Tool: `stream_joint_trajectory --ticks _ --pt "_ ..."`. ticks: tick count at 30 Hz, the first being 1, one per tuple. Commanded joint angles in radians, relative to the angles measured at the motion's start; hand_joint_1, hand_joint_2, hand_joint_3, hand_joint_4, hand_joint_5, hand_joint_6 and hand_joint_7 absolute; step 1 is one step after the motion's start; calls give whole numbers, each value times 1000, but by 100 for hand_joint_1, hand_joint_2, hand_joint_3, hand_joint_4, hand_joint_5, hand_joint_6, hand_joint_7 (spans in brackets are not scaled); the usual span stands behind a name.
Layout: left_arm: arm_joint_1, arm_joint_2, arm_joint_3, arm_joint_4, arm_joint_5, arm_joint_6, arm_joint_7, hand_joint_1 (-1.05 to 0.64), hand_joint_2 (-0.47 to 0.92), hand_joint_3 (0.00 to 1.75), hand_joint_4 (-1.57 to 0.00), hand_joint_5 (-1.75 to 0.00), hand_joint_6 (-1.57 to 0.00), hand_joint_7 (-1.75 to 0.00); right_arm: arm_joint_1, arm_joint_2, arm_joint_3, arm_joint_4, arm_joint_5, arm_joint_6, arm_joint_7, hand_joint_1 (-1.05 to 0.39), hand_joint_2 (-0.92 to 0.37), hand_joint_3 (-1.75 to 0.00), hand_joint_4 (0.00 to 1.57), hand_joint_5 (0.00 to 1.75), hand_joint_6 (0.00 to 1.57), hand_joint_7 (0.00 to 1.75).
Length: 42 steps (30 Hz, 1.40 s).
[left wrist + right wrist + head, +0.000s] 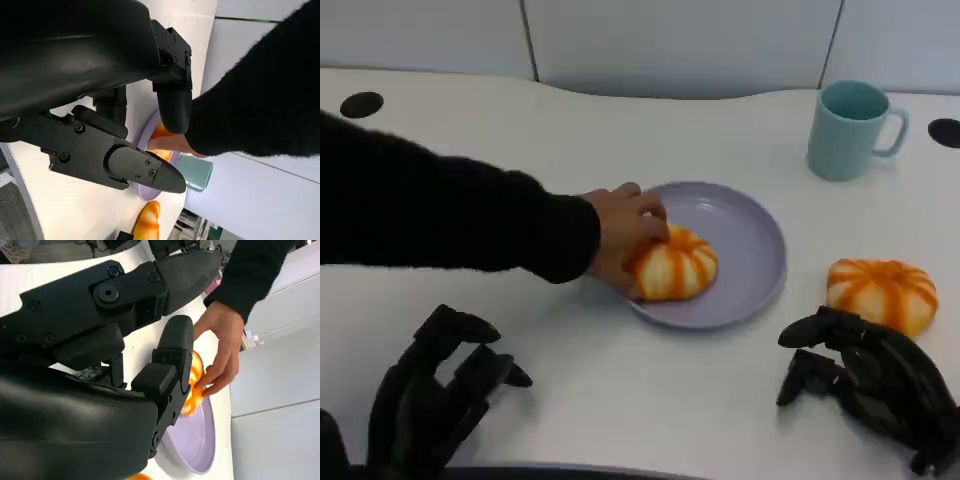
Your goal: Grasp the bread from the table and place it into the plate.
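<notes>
A person's hand (625,235) reaches in from the robot's left in a black sleeve (440,210) and rests on a bread (672,265) that lies in the lavender plate (755,235). That bread is in the person's keeping just now, so the robot's step is best judged to concern the second bread (882,291), which sits on the white table (620,130) just beside the plate's right rim and just beyond the right hand (865,385).

The right hand holds nothing; its fingers are spread and point left, not yet touching that bread. The left hand (430,395) hovers above the table at the near left, also holding nothing, fingers apart.

To do the grasp well, I judge the right hand should wait until the person's arm is off the plate — a reach across now risks a collision. Then it should come down over the bread's domed top and close gently on both sides (it looks soft and would squash under a hard squeeze). A lift clear of the plate's rim before moving left seems wise, and the release should be on the plate's bare right half.

Count: two breads, one plate, one teal mug (852,128) — standing well behind at the right — two robot hands, one person's hand.
</notes>
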Motion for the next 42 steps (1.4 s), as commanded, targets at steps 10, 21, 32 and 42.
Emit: stream_joint_trajectory --ticks 10,21,32,42 --pt "0 9 11 9 -21 -3 -19 -59 91 2 -41 -175 -26 -173 27 -10 -7 11 -7 40 -8 -52 -92 -8 67 136 77 81" --pt "-3 11 14 13 -23 -14 -33 -61 91 1 -40 -175 -26 -174 33 -9 -1 6 -19 25 -23 -53 -92 -9 67 137 79 81" --pt "-13 9 23 30 -29 -14 -39 -63 89 0 -45 -175 -28 -173 33 -11 6 7 -33 3 -35 -53 -92 -10 67 135 79 82" --pt "-10 6 24 24 -21 -19 -41 -62 90 0 -42 -175 -26 -174 28 -11 -4 21 -27 14 -20 -53 -92 -9 70 133 80 80"
